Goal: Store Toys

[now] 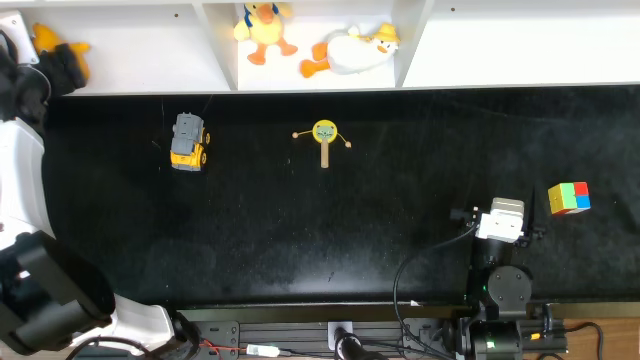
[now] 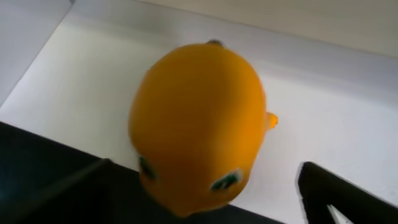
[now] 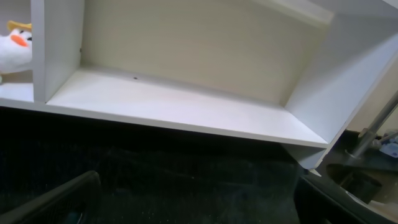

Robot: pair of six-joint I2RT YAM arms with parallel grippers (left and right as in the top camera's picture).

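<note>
An orange plush toy [image 2: 199, 118] lies in the left compartment of the white shelf [image 1: 150, 60]; it also shows in the top view [image 1: 50, 42]. My left gripper [image 1: 64, 66] is at that compartment's mouth, open. Its fingers [image 2: 336, 193] stand to either side of the plush with a gap. On the black mat are a yellow toy truck [image 1: 188, 142], a yellow rattle drum [image 1: 324, 135] and a coloured cube [image 1: 568, 198]. My right gripper [image 1: 500, 218] is open and holds nothing. It is held well above the mat at the right, just left of the cube, and faces the bare right compartment [image 3: 186, 106].
A yellow duck plush [image 1: 264, 28] and a white goose plush [image 1: 350, 50] lie in the middle compartment. The goose's head shows at the edge of the right wrist view [image 3: 13, 46]. Cables and arm bases line the table's front edge.
</note>
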